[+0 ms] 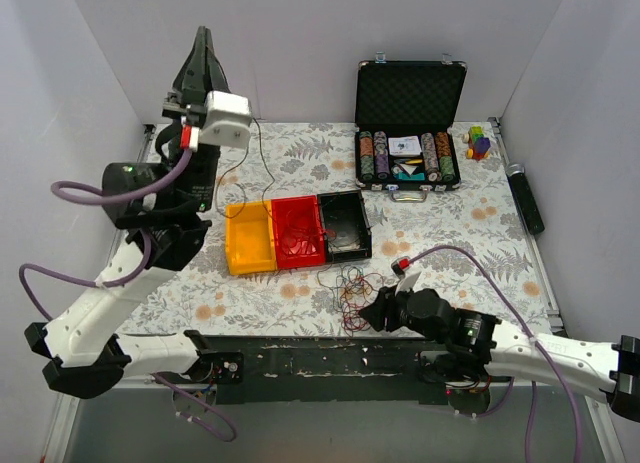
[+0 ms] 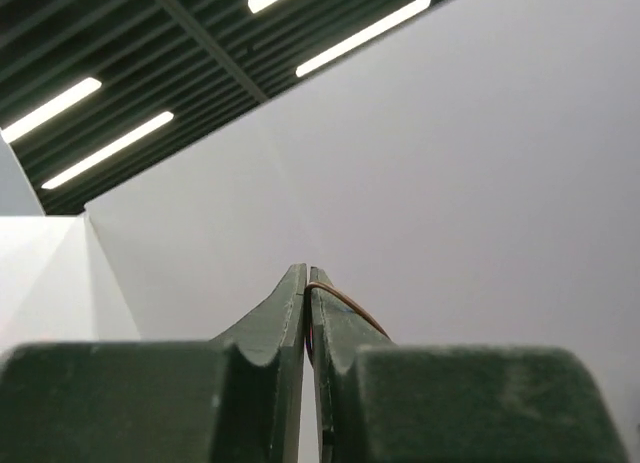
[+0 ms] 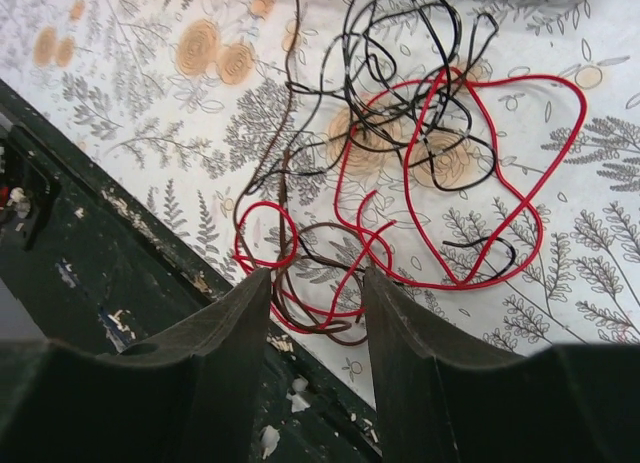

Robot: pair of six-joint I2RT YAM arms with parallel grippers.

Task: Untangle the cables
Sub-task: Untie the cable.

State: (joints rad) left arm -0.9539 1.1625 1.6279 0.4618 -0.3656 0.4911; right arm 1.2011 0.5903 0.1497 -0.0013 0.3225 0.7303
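The cables (image 1: 350,288) lie in a loose tangle of red, black and brown strands near the table's front edge, and fill the right wrist view (image 3: 430,153). My right gripper (image 1: 377,307) is low beside the tangle. It is open (image 3: 315,278), and the nearest red and brown loops lie between its fingertips, over the table's edge. My left gripper (image 1: 203,38) is raised high at the back left, pointing up. It is shut (image 2: 307,273) on a thin brown cable (image 2: 345,301). One thin strand (image 1: 262,155) hangs below it towards the table.
Yellow (image 1: 250,238), red (image 1: 298,231) and black (image 1: 345,223) bins sit side by side behind the tangle. An open case of poker chips (image 1: 408,143) stands at the back right, with a small colourful toy (image 1: 480,143) and a black cylinder (image 1: 527,198) beside it.
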